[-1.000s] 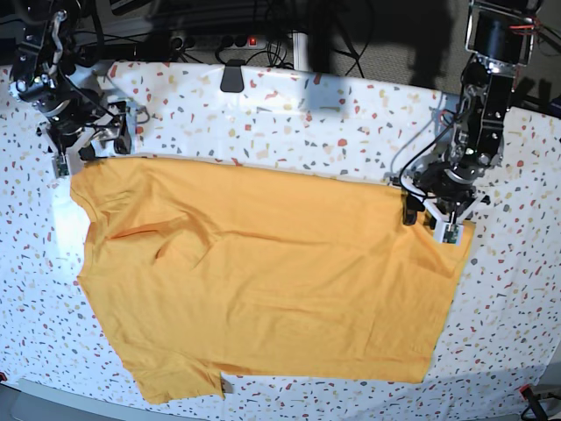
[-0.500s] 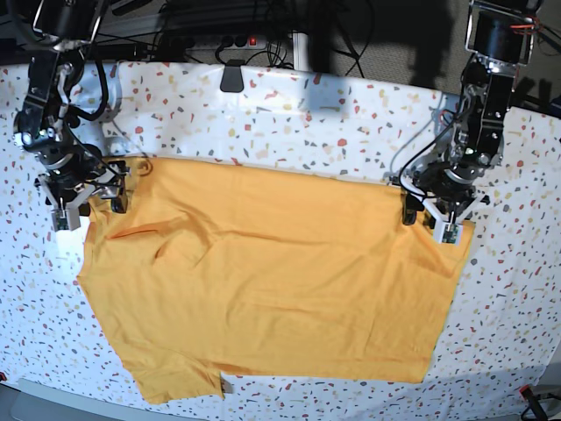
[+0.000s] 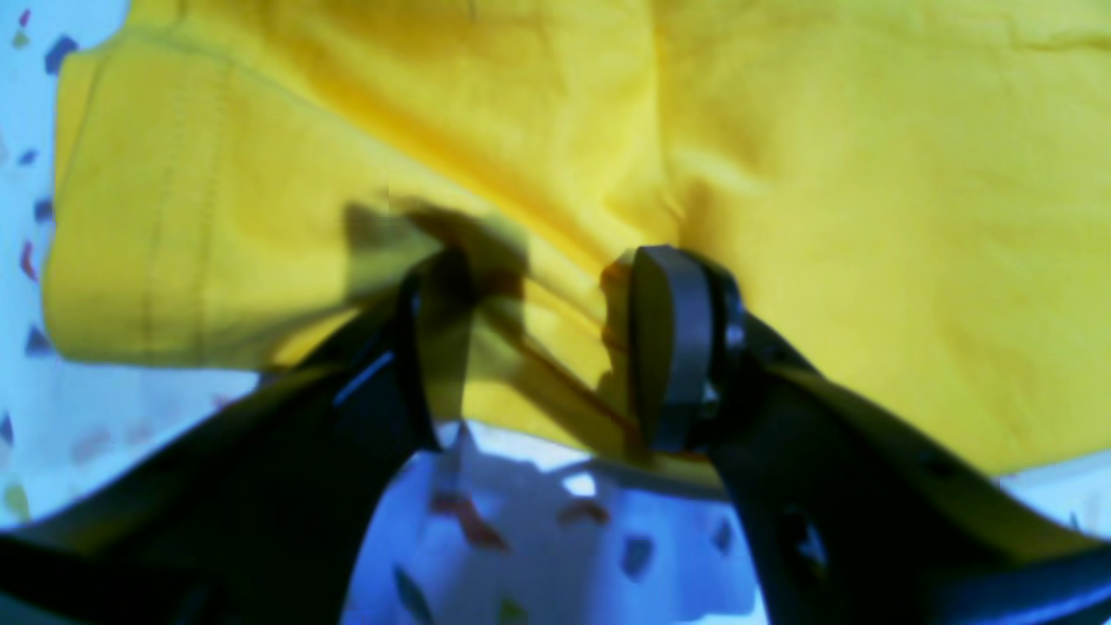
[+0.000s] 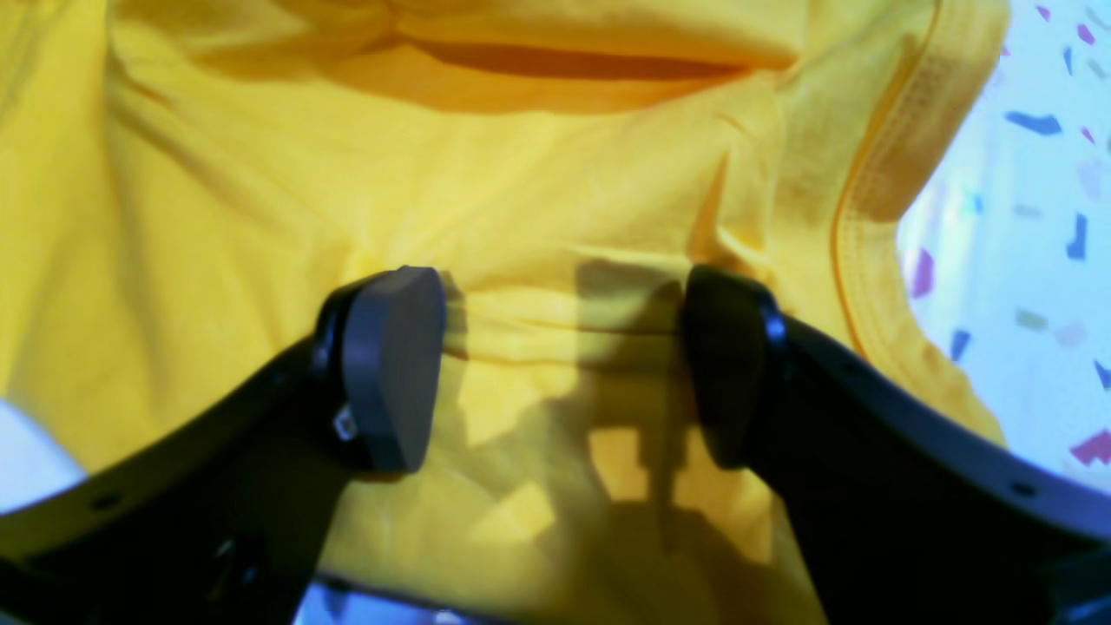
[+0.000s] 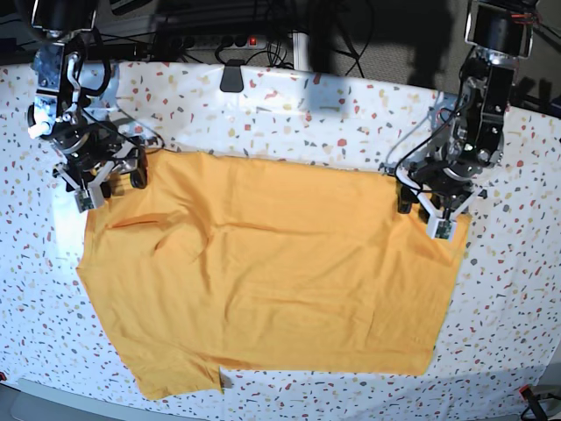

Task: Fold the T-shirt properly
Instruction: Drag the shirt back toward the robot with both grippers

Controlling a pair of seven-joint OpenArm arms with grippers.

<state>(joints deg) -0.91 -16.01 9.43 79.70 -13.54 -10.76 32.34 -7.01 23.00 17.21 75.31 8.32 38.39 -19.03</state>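
Note:
The mustard-yellow T-shirt lies spread nearly flat on the speckled table; no heart mark shows. My left gripper is at the shirt's far right corner. In the left wrist view its fingers are apart, with the shirt's edge bunched between them. My right gripper is at the shirt's far left corner. In the right wrist view its fingers are wide apart, pressed on rumpled cloth beside a ribbed hem.
A black object sits at the table's back edge, with cables and a power strip behind it. The shirt's near edge lies close to the table's front edge.
My right gripper came down onto the shirt's left corner, then moved up and right, shifting that corner with it. My left gripper moved slightly up; the shirt's far edge moved up a little.

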